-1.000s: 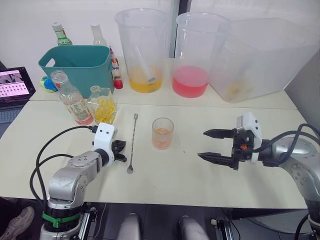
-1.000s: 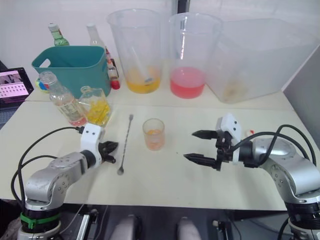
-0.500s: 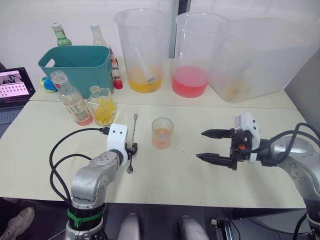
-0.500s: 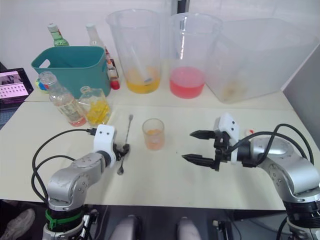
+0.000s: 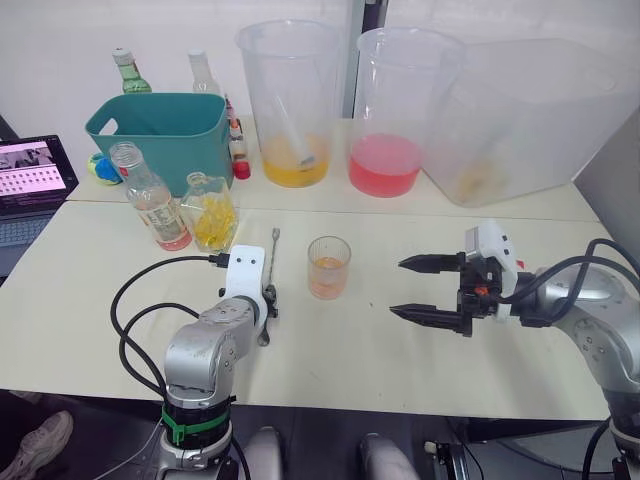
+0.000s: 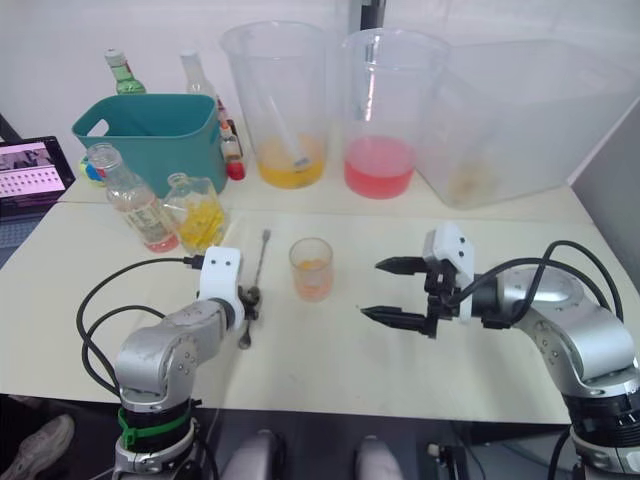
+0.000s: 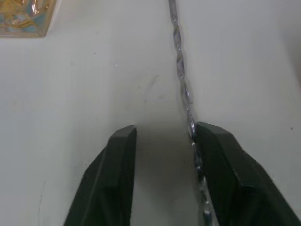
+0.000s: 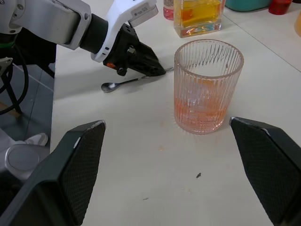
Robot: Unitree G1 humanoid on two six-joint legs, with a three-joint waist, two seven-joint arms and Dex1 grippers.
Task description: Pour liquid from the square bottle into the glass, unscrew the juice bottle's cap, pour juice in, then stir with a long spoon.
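Left gripper has moved in from beside the long spoon to straddle its handle, fingers part open, one finger touching the stem, not clamped. Spoon flat on the table, left of the glass. Right gripper unchanged: wide open, empty.

No text, brand, number or sign can be read anywhere. The label on the juice bottle carries orange-and-white print too small to make out, the laptop screen at the table's far left shows rows of pink and white marks that stay illegible, and the large beakers bear no readable scale.
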